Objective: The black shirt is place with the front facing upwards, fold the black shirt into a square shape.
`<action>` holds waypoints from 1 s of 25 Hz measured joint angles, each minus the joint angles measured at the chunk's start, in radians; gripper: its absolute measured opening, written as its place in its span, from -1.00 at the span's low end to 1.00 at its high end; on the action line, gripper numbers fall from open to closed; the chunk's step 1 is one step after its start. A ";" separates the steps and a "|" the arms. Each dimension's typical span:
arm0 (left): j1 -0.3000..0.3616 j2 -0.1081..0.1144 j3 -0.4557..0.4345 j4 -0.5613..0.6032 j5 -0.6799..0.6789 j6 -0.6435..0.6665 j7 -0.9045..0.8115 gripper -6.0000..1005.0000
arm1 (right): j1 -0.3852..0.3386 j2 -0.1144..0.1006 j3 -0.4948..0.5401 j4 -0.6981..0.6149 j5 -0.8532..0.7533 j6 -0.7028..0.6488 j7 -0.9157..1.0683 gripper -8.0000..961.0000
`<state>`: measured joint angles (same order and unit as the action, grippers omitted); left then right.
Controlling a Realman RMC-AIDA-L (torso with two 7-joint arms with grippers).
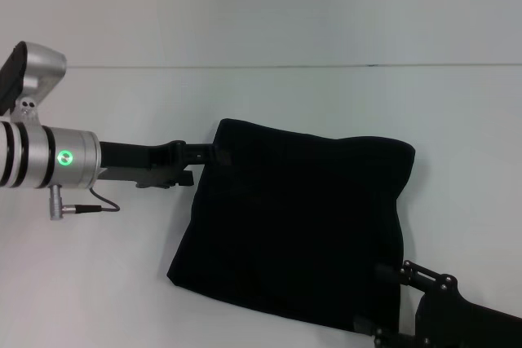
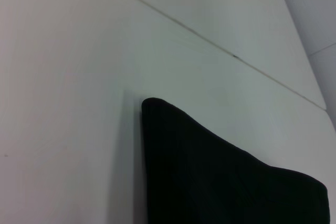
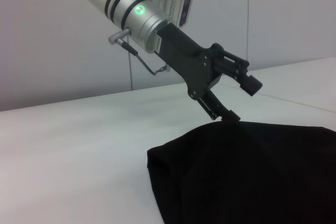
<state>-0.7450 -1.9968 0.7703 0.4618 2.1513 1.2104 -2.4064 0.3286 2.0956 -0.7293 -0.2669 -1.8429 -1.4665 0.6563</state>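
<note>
You see the shirt point(image 1: 298, 234) already folded into a rough square on the white counter point(image 1: 269, 103), the left hand point(image 3: 239, 98) spread wide at its far-left corner, right hand point(image 1: 383, 299) open; next, likely just withdraw.

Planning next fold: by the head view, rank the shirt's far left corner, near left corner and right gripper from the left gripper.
From the left gripper:
1. The black shirt's far left corner, at it.
2. Its near left corner, toward the robot.
3. The right gripper, near right.
</note>
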 joint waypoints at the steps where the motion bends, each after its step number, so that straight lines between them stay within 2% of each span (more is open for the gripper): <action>1: 0.001 -0.004 0.004 0.000 0.000 -0.008 0.000 0.91 | 0.001 0.000 0.000 0.000 0.001 0.001 0.001 0.72; 10: 0.001 -0.031 0.008 0.000 0.001 -0.024 0.001 0.91 | 0.007 -0.002 0.002 -0.002 0.006 0.004 0.004 0.72; 20: -0.003 -0.048 0.022 0.000 0.001 -0.030 0.004 0.90 | 0.007 -0.002 0.002 -0.002 0.004 0.001 0.005 0.72; 25: -0.003 -0.049 0.065 0.006 0.001 -0.028 0.002 0.89 | 0.006 -0.003 0.002 -0.001 0.001 -0.003 0.005 0.72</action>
<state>-0.7485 -2.0456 0.8352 0.4674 2.1522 1.1823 -2.4045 0.3345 2.0921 -0.7274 -0.2683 -1.8419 -1.4695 0.6611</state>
